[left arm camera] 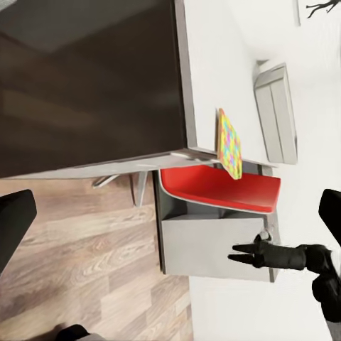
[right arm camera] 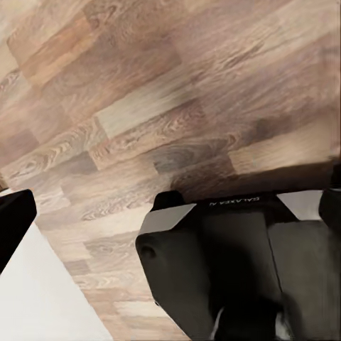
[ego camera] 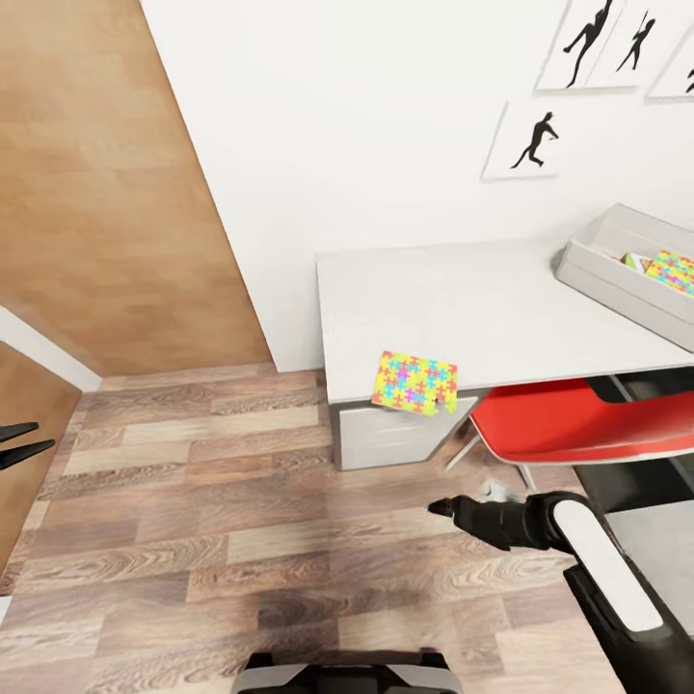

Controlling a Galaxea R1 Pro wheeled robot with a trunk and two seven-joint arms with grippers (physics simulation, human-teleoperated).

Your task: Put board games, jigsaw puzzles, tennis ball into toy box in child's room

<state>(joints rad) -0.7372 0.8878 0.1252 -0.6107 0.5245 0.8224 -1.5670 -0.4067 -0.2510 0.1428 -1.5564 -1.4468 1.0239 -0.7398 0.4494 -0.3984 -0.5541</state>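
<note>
Overhanging the surface point(ego camera: 501, 308) front edge, one jigsaw puzzle point(ego camera: 415, 383) demands a level approach from the right end effector point(ego camera: 441, 507), seemingly open and empty; left end effector point(ego camera: 24, 440) released; toy box point(ego camera: 617, 280) well right.

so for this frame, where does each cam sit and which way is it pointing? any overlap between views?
Head view: on the head, looking forward and down at the table, the jigsaw puzzle overhanging its front edge, the toy box and the red chair; right gripper and left gripper show.
Left wrist view: on the left arm, looking across at the table's end, puzzle, chair, toy box; the right gripper shows.
Right wrist view: on the right arm, facing down at the wood floor and the robot's base.
Shared: head and left wrist both see the puzzle, chair, toy box and right gripper.
</note>
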